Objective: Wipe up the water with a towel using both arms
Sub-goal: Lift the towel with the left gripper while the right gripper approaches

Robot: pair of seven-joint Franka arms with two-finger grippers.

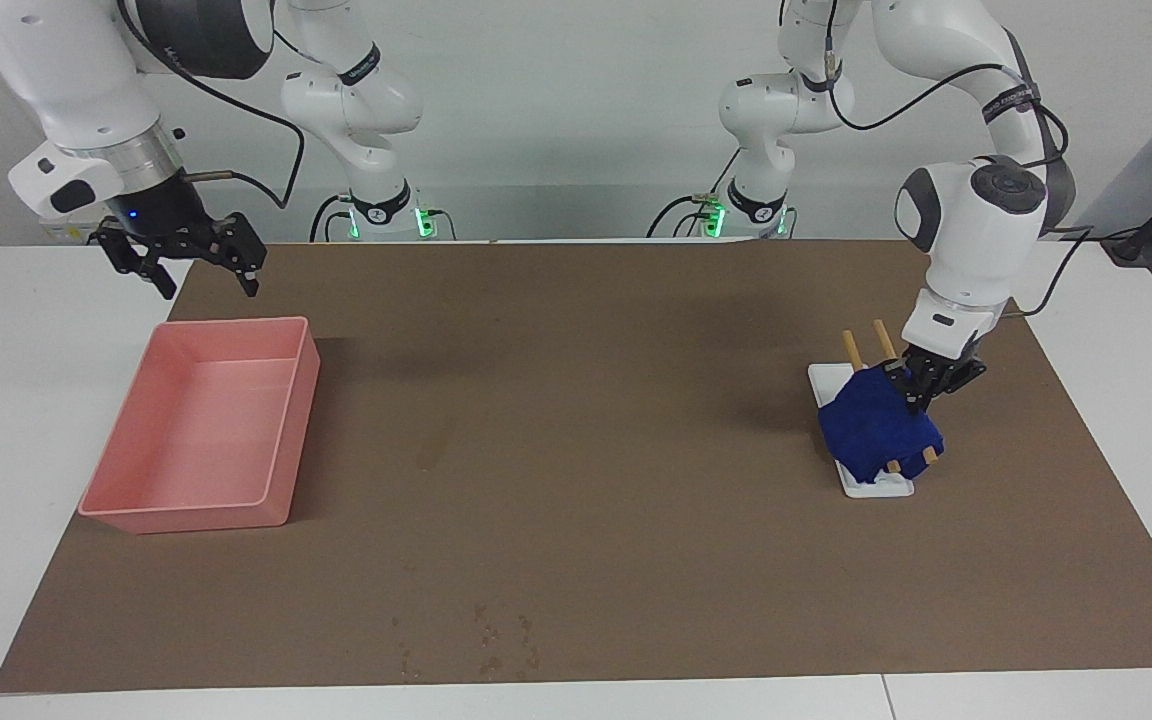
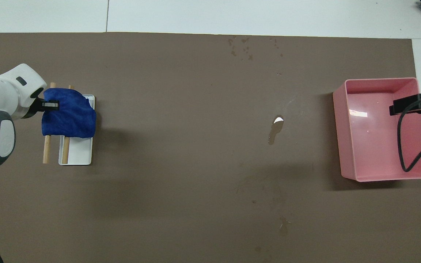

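The blue towel [image 1: 874, 425] lies draped over two wooden rods on a small white rack [image 1: 881, 487] toward the left arm's end of the mat; it also shows in the overhead view [image 2: 69, 118]. My left gripper [image 1: 914, 393] is down at the towel's edge farthest from the tray, fingers closed on the cloth [image 2: 50, 105]. The water [image 1: 433, 450] is a faint narrow smudge mid-mat, beside the pink tray, and glints in the overhead view [image 2: 276, 129]. My right gripper [image 1: 182, 258] hangs open and empty in the air over the tray's outer side.
A pink tray [image 1: 281, 440] sits at the right arm's end of the mat [image 2: 345, 128]. A cluster of small dark specks [image 1: 486, 640] marks the mat's edge farthest from the robots. White table borders the brown mat [image 1: 636, 560].
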